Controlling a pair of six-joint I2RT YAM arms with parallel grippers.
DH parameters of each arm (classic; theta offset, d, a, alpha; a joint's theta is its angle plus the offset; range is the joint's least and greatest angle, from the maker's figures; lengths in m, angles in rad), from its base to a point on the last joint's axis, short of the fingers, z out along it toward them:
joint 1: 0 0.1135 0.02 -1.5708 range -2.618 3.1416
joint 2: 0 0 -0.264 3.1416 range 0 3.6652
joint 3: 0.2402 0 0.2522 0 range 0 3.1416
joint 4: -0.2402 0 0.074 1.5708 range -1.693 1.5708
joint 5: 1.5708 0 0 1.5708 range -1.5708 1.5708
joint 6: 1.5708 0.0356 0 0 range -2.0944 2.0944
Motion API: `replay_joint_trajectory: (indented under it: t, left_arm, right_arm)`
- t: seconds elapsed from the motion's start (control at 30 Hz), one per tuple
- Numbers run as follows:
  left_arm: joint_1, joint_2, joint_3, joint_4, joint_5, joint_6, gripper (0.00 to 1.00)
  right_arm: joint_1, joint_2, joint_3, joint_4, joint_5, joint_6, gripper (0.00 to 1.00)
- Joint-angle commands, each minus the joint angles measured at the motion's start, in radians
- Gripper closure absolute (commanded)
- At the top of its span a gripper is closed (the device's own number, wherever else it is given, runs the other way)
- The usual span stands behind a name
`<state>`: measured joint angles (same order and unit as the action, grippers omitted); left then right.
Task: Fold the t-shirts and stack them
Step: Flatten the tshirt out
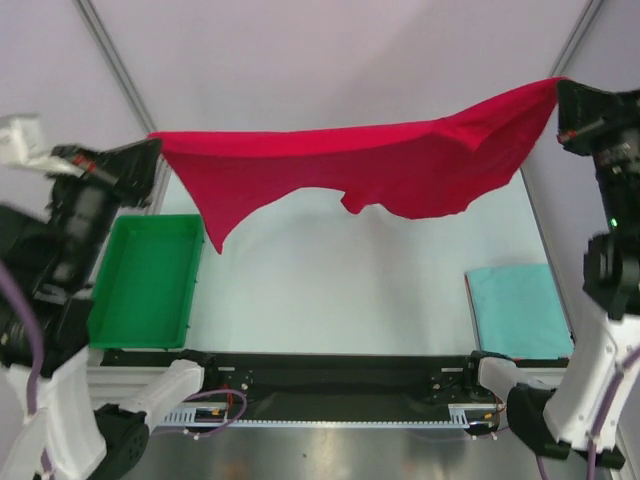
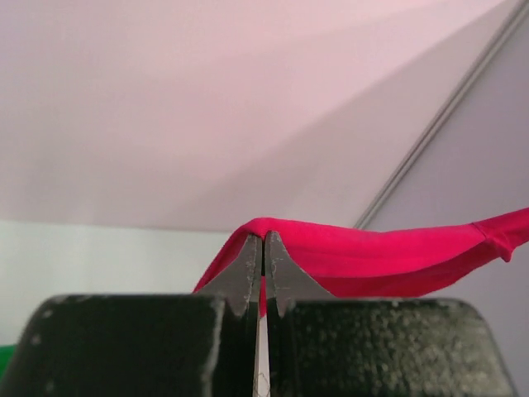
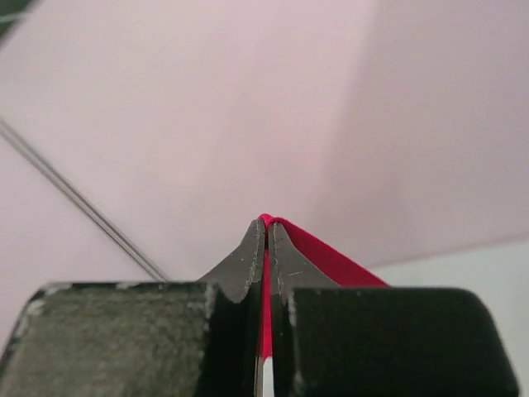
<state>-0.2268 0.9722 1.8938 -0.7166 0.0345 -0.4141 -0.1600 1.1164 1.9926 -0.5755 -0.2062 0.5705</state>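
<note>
Both sets of jaws are fully closed. The left gripper (image 2: 263,238) pinches the left end of the bright red cloth t-shirt (image 1: 400,165) and the right gripper (image 3: 266,223) pinches its right end. The shirt hangs stretched in the air between them, above the white table (image 1: 330,285), with its lower edge drooping. A pale teal folded t-shirt (image 1: 520,305) lies near right on the table. A green plastic tray (image 1: 145,280) sits near left.

No legible text or labels anywhere.

Both arms stand raised and spread wide, the left gripper (image 1: 148,152) at ten o'clock, the right gripper (image 1: 560,95) at two o'clock, each pinched tight on the red t-shirt (image 1: 400,165).
</note>
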Motion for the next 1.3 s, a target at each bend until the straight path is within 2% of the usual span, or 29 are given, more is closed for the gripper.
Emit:
replay_joint_trajectory:
  t: [0.0,0.17,0.37,0.47,0.6,0.83,0.9,1.03,1.07,1.13,1.27]
  left_arm:
    - [-0.02,-0.095,0.019,0.039,-0.001,0.061,1.0]
    - [-0.052,-0.196,0.034,0.037,-0.073,0.1,1.0]
    - [-0.065,-0.199,0.008,0.065,-0.1,0.118,1.0]
    - [-0.063,-0.178,-0.048,0.084,-0.111,0.103,1.0]
    - [-0.063,-0.158,-0.218,0.187,-0.139,0.083,1.0]
    - [-0.062,-0.029,-0.453,0.301,-0.198,0.126,1.0]
    - [-0.051,0.014,-0.555,0.397,-0.214,0.161,1.0]
    - [0.059,0.159,-0.712,0.584,-0.167,0.153,1.0]
    - [0.078,0.16,-0.713,0.585,-0.156,0.149,1.0]
    - [0.124,0.271,-0.749,0.663,-0.136,0.144,1.0]
    - [0.194,0.492,-0.714,0.767,-0.067,0.109,1.0]
  right_arm:
    - [0.019,-0.092,0.067,0.137,0.019,-0.084,1.0]
    - [0.068,-0.151,0.14,0.134,0.039,-0.115,1.0]
    - [0.114,-0.124,0.169,0.132,0.059,-0.156,1.0]
    - [0.125,-0.089,0.14,0.134,0.05,-0.165,1.0]
    - [0.126,-0.038,0.04,0.179,0.042,-0.17,1.0]
    - [0.131,0.058,-0.242,0.322,0.034,-0.17,1.0]
    - [0.131,0.095,-0.29,0.37,0.031,-0.169,1.0]
    - [0.131,0.218,-0.429,0.521,0.031,-0.155,1.0]
    - [0.131,0.242,-0.439,0.542,0.03,-0.152,1.0]
    - [0.132,0.304,-0.457,0.613,0.019,-0.158,1.0]
    - [0.135,0.449,-0.489,0.695,-0.013,-0.156,1.0]
